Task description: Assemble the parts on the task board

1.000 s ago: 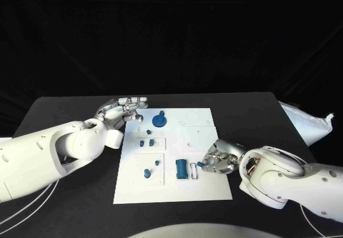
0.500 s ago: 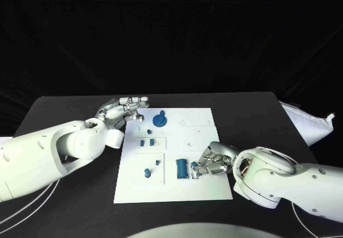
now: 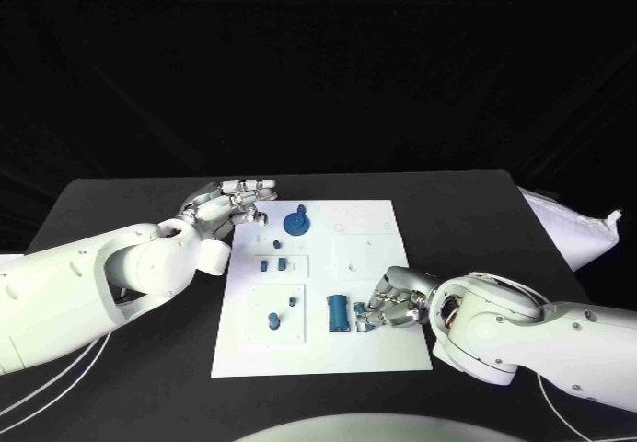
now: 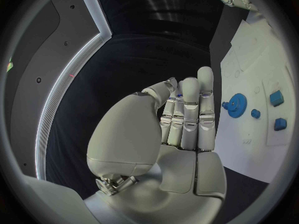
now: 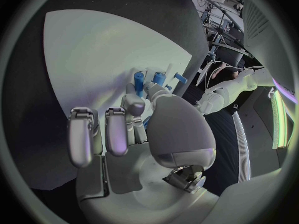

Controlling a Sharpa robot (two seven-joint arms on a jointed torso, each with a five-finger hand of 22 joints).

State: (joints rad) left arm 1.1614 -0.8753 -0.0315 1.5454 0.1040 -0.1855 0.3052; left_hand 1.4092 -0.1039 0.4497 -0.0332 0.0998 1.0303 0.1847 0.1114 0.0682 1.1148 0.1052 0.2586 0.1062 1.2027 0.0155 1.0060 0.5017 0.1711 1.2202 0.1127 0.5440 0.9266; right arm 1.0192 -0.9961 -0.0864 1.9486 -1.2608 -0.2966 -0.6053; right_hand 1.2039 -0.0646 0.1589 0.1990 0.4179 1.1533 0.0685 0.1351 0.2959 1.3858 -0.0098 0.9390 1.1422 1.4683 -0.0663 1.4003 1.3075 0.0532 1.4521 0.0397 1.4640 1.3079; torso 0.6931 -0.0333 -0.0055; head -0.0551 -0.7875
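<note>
The white task board (image 3: 378, 354) lies in the middle of the black table. On it are a blue gear (image 3: 296, 222), several small blue parts (image 3: 272, 265) and a long blue block (image 3: 339, 313). My right hand (image 3: 387, 302) hovers low over the board's right half, its fingertips right beside the long block, and pinches a small blue part (image 3: 361, 308). The right wrist view shows blue pieces (image 5: 160, 77) just past the fingertips (image 5: 134, 92). My left hand (image 3: 233, 203) hovers above the board's far left corner, near the gear (image 4: 236, 104), holding nothing, its fingers (image 4: 190, 114) side by side.
A white bag (image 3: 571, 226) lies at the table's right edge. Pale cables (image 3: 53, 387) trail off the front left. Bare black table surrounds the board on all sides.
My right hand has moved slightly left with the small blue part, still close to the long blue block. The left hand has stayed put.
</note>
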